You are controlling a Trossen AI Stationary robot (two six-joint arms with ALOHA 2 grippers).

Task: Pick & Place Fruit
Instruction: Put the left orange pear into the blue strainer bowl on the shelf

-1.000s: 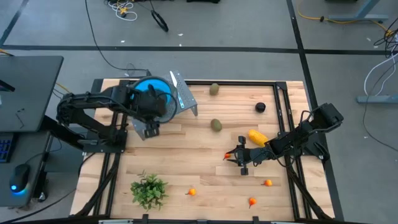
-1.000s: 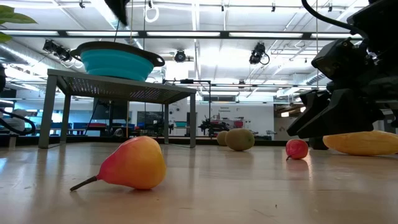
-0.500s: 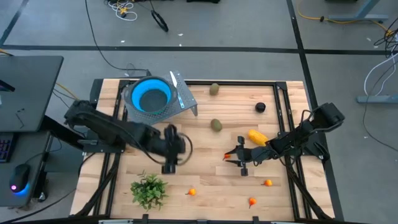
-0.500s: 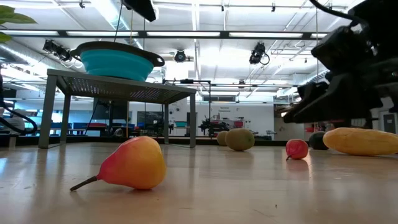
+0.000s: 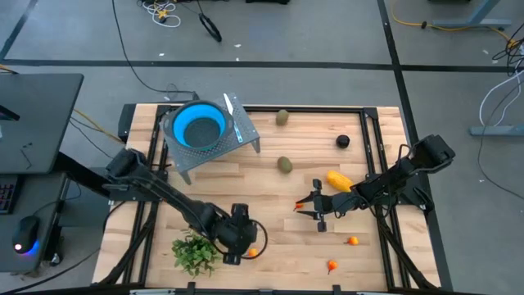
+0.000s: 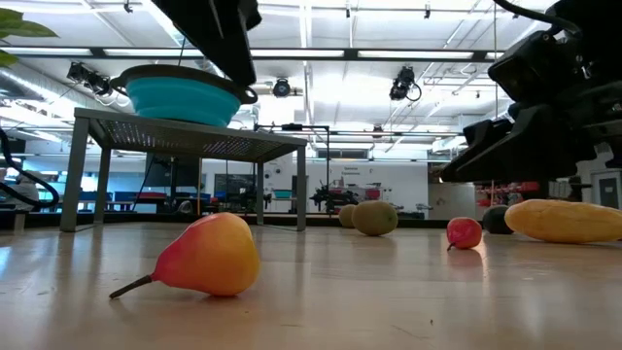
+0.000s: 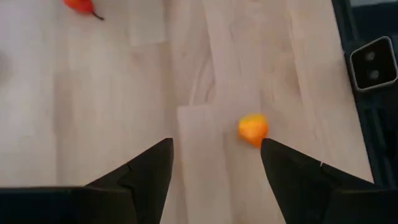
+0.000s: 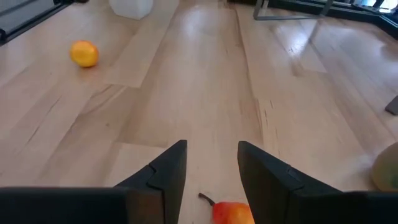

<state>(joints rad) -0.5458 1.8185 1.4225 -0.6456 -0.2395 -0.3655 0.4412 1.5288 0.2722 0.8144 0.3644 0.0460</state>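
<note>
1. While the left gripper hangs low over the front of the table, its fingers stand apart with nothing between them, and a tiny orange fruit lies just ahead of one fingertip
2. Over on the right side, the right gripper sits with a narrow gap and nothing clamped, a small red pear right at its fingertips
3. Progress looks slim: the blue bowl on its little stand shows no fruit inside from above
4. Left on the wood, I count two olive ovals, the dark ball, the long yellow piece and two more tiny orange ones near the front right
5. Room to move looks decent in the middle, but the left arm works close to the front edge, with the green sprig just beside it
6. My read is that the bowl's stand is the thing to steer clear of on the carry back
</note>
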